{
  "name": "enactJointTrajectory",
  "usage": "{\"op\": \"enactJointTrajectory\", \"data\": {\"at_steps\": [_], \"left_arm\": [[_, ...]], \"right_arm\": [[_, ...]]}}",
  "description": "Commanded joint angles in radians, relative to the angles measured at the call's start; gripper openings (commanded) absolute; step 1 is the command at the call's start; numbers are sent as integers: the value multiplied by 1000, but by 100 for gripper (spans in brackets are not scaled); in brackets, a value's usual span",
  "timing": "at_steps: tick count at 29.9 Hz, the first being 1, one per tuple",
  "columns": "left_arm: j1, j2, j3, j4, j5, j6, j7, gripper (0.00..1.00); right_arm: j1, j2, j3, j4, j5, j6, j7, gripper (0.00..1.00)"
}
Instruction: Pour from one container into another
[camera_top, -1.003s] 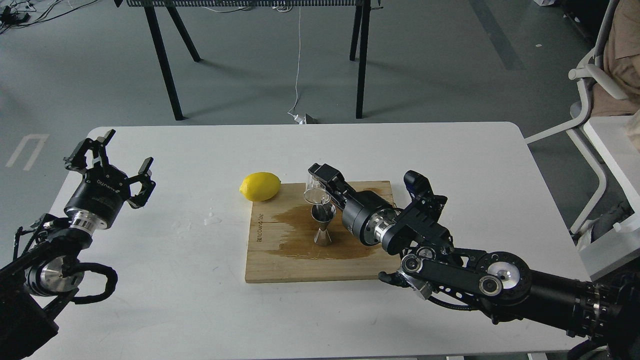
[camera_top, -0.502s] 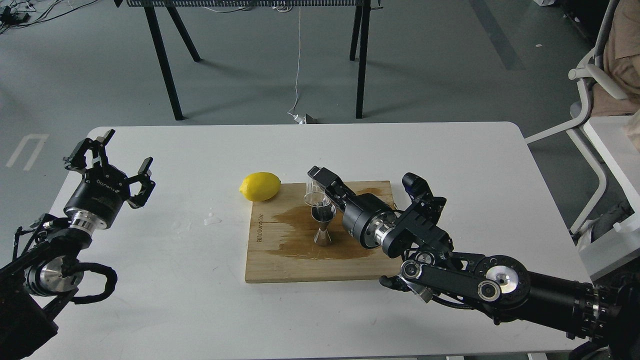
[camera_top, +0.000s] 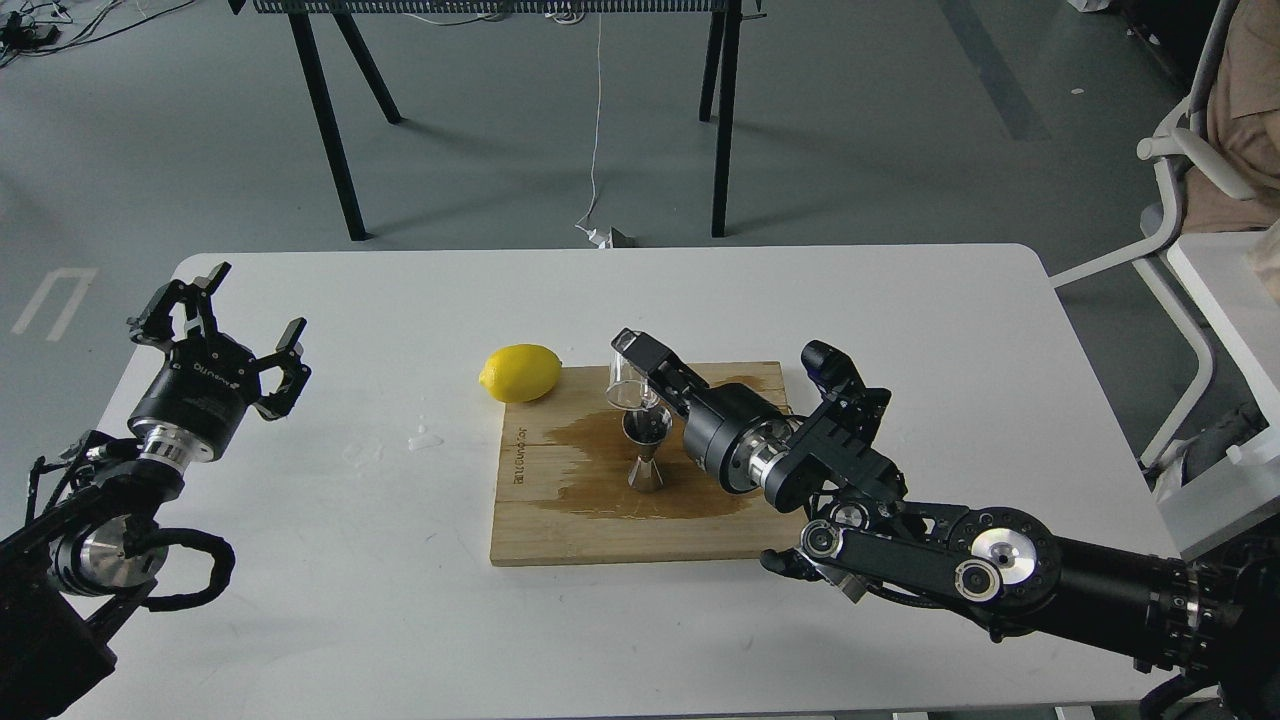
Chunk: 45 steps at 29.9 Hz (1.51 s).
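Place: you're looking at a lab or test room.
Floor: grey floor (camera_top: 150, 150) with loose cables (camera_top: 597, 130).
Furniture: white bench (camera_top: 350, 600), black trestle legs (camera_top: 330, 120), office chair (camera_top: 1180, 180).

left of board (camera_top: 600, 530): bare table (camera_top: 330, 560) | lemon (camera_top: 520, 373) blocks board's far-left corner | right arm (camera_top: 900, 560) crosses right edge

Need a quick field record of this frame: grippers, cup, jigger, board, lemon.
right gripper: shut on glass cup, tipped over jigger
left gripper: open, empty, over table's left side
jigger: upright on board
board: wooden, wet stain around jigger
lemon: at board's far-left corner
table: white, droplets left of board
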Motion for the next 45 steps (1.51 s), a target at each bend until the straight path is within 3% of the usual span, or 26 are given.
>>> {"op": "enactJointTrajectory", "data": {"at_steps": [1, 34, 45], "left_arm": [[-1, 0, 0, 0, 0, 0, 0, 90], [0, 1, 0, 0, 0, 0, 0, 90], [0, 1, 0, 0, 0, 0, 0, 90]], "right_arm": [[10, -1, -15, 0, -1, 0, 0, 45], [27, -16, -31, 2, 6, -6, -2, 45], [-70, -16, 129, 15, 78, -11, -11, 44]]}}
